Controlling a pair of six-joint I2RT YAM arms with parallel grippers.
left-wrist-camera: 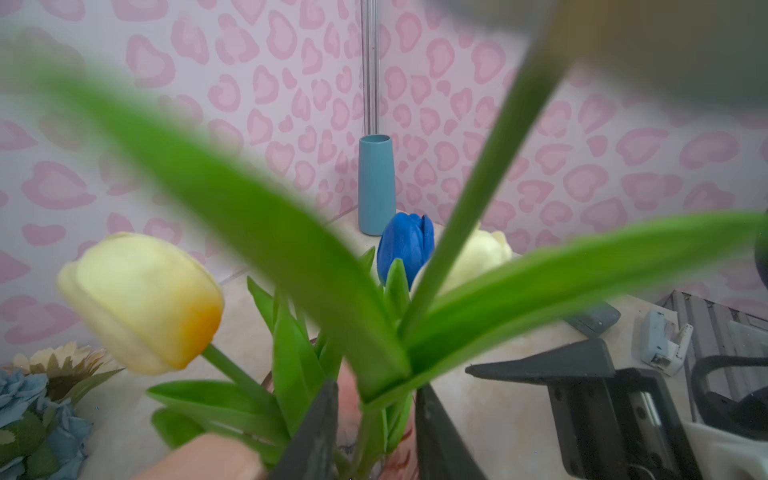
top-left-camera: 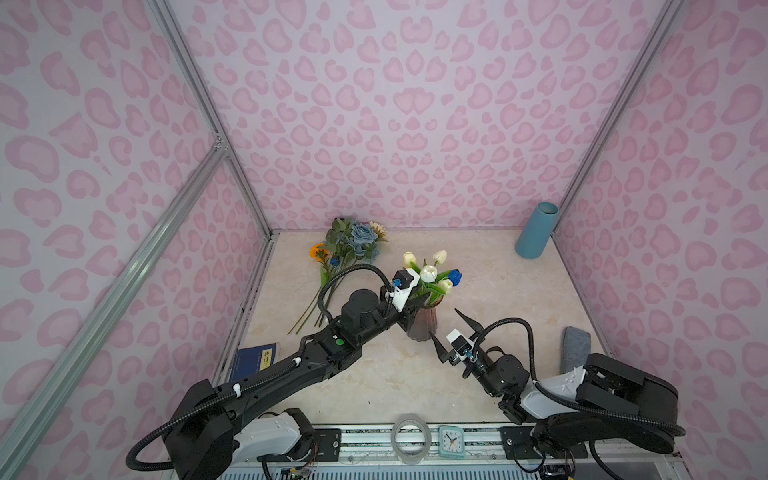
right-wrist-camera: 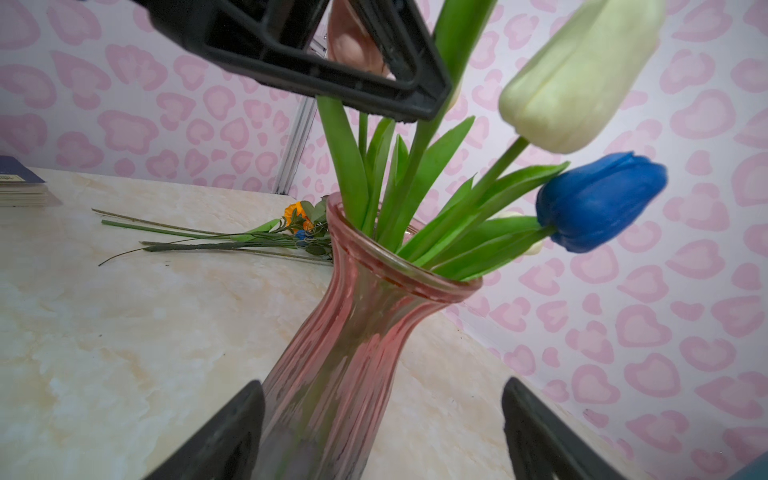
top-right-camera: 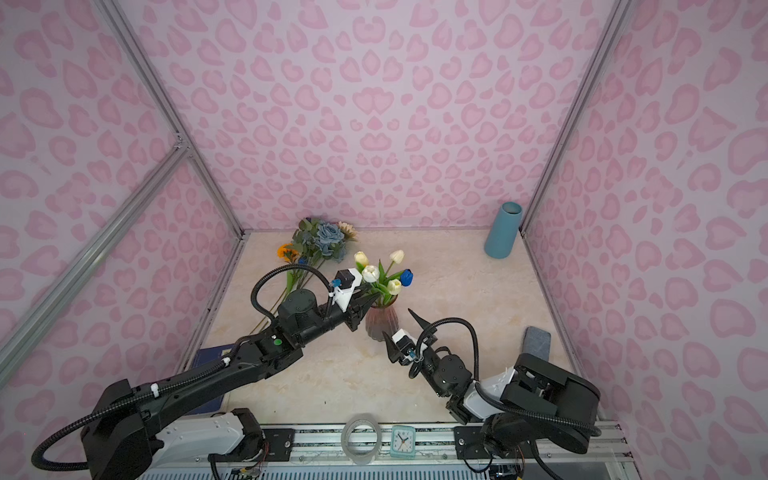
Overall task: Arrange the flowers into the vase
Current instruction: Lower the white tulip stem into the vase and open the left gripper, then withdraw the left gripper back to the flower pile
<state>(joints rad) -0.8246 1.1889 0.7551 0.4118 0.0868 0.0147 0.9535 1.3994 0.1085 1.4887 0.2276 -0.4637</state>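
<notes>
We see the pink glass vase [top-left-camera: 422, 326] standing upright near the middle of the table [top-left-camera: 478, 291], with the tulips [top-left-camera: 430, 274] already in it: several cream and white heads and one blue tulip [top-left-camera: 456, 276] leaning out to the right. The left gripper [left-wrist-camera: 376, 390] reaches in from the left just above the vase mouth. Its jaws are partly apart, one on each side of the green tulip stems and leaf bases, with gaps showing, so we read no grip on them. The right gripper [top-left-camera: 444, 322] hangs low, just to the right and near side of the vase, its jaws spread wide and holding nothing; the vase body sits between them in the right wrist view. The dusty-blue rose bunch [top-left-camera: 361, 239] and the orange bloom [top-left-camera: 319, 251] lie on the table at the far left, stems pointing toward the near side. A teal vase [top-left-camera: 536, 230] stands in the far right corner.
</notes>
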